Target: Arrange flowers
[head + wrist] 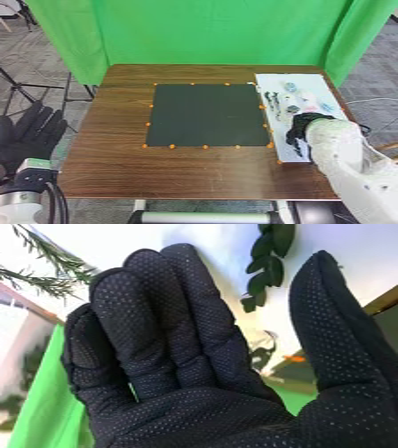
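With the dark mat (209, 115) on the brown table (107, 165) as the centre of the dial and the green curtain (213, 30) at 12 o'clock, the white sheet (315, 82) lies at 3 o'clock, just beside the mat, with the flower pieces on it; dark slender sprigs (271, 100) lie between 2 and 3 o'clock, a pale bluish clump (290, 87) at 2 o'clock, and a pinkish-white bloom (308, 102) just short of 3 o'clock, though the kinds of flower are too small to tell, and orange markers (172, 146) stand around the mat's edge; the right hand (306, 123), its arm coming in from between 4 and 5 o'clock, is over the sheet between 3 and 4 o'clock, and in the right wrist view it is open, its fingers close together and loosely extended with a slight bend, its thumb well apart from them, and nothing held in the gap, while beyond it are a sprig of broad dark-green leaves (274, 271) and a needle-leaved sprig (62, 261); whether the glove touches any stem I cannot tell; the left hand (31, 135) is beside the table between 8 and 9 o'clock, wide open, its fingers straight and a little spread, with nothing in its grasp
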You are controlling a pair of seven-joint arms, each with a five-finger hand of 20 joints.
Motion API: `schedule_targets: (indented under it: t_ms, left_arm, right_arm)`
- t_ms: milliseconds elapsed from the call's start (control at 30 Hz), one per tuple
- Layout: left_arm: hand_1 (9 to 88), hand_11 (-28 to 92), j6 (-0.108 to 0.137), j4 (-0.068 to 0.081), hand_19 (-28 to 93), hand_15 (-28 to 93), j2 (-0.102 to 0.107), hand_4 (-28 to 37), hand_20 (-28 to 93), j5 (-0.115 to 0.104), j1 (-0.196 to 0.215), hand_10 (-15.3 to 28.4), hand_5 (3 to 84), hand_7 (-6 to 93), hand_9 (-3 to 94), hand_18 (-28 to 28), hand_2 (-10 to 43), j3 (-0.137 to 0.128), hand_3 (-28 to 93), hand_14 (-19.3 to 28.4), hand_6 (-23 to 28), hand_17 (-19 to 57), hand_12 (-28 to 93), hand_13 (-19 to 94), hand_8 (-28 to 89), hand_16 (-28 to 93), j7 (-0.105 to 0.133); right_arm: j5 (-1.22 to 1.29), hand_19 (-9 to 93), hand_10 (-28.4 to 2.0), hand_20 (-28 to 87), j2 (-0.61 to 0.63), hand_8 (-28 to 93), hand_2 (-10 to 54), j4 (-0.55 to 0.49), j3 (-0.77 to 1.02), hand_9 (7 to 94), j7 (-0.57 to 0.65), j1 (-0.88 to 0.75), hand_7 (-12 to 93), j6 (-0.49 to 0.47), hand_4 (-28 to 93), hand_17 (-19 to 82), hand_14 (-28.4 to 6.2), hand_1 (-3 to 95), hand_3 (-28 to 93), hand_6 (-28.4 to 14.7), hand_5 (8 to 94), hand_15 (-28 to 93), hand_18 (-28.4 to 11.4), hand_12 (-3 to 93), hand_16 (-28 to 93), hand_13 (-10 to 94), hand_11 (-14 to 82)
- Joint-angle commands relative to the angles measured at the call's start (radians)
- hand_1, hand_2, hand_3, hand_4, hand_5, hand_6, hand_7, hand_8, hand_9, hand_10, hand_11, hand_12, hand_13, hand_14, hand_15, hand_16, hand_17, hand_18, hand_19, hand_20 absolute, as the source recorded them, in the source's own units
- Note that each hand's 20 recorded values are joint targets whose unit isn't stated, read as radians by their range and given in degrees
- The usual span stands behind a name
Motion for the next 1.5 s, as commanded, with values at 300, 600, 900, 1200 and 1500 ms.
schedule_targets:
  t_ms: [300, 600, 900, 1200, 1500]
  left_arm:
    - [25.2, 21, -0.003, 0.006, 32, 33, 0.002, -28.3, 8, -0.003, -0.007, 12.6, 40.4, 16.5, 35.7, 10.3, 15.2, 0.017, 71, 12.6, 5.5, -2.7, 9, 25, -11, -11, -0.010]
    - [25.3, 21, -0.002, 0.007, 32, 34, -0.009, -28.3, 8, 0.006, -0.013, 12.5, 40.5, 16.6, 35.9, 10.3, 15.3, 0.017, 70, 12.9, 5.5, -2.7, 9, 25, -11, -11, -0.031]
    - [25.4, 21, -0.006, 0.006, 32, 34, -0.005, -28.3, 8, 0.005, -0.013, 12.6, 40.5, 16.8, 36.0, 10.3, 15.5, 0.022, 71, 12.9, 5.5, -2.7, 9, 25, -11, -11, -0.031]
    - [25.4, 21, -0.008, 0.008, 32, 34, -0.005, -28.3, 8, 0.004, -0.015, 12.7, 40.6, 16.8, 36.1, 10.3, 15.5, 0.030, 70, 12.9, 5.5, -2.6, 9, 25, -11, -11, -0.027]
    - [25.4, 21, -0.016, 0.012, 32, 34, -0.009, -28.3, 8, 0.013, -0.025, 12.7, 40.5, 16.5, 36.1, 10.3, 15.6, 0.037, 70, 12.8, 5.6, -2.7, 9, 25, -11, -11, -0.041]
  right_arm:
    - [0.274, 92, -17.6, 39, -0.072, -7, -9.5, 0.133, -0.124, 74.0, 0.195, -0.012, 30, -0.259, -19, 36, -17.4, 28.9, 74, -4.4, 76.0, 67, -26.1, 35.9, 32, 66, 42.5]
    - [0.137, 93, -14.8, 39, -0.068, 21, -9.5, 0.109, -0.086, 78.8, 0.043, -0.096, 29, -0.137, -20, 39, -15.0, 46.2, 72, -2.9, 80.1, 66, -25.2, 39.5, 33, 71, 42.3]
    - [-0.100, 93, -12.9, 43, -0.031, 25, -9.5, 0.019, 0.006, 82.5, -0.151, -0.233, 36, 0.113, -7, 42, -13.7, 43.9, 78, -3.4, 80.5, 68, -24.2, 49.4, 34, 74, 39.4]
    - [-0.193, 93, -13.2, 46, -0.021, 25, -9.5, -0.141, 0.143, 84.4, -0.201, -0.369, 42, 0.431, 4, 44, -13.7, 38.6, 82, -3.8, 81.3, 69, -24.4, 49.8, 35, 76, 41.7]
    - [-0.234, 93, -13.0, 48, -0.028, 26, -9.5, -0.215, 0.162, 85.6, -0.249, -0.386, 43, 0.667, 6, 46, -13.3, 37.0, 83, -3.8, 82.2, 69, -24.5, 50.6, 36, 77, 42.4]
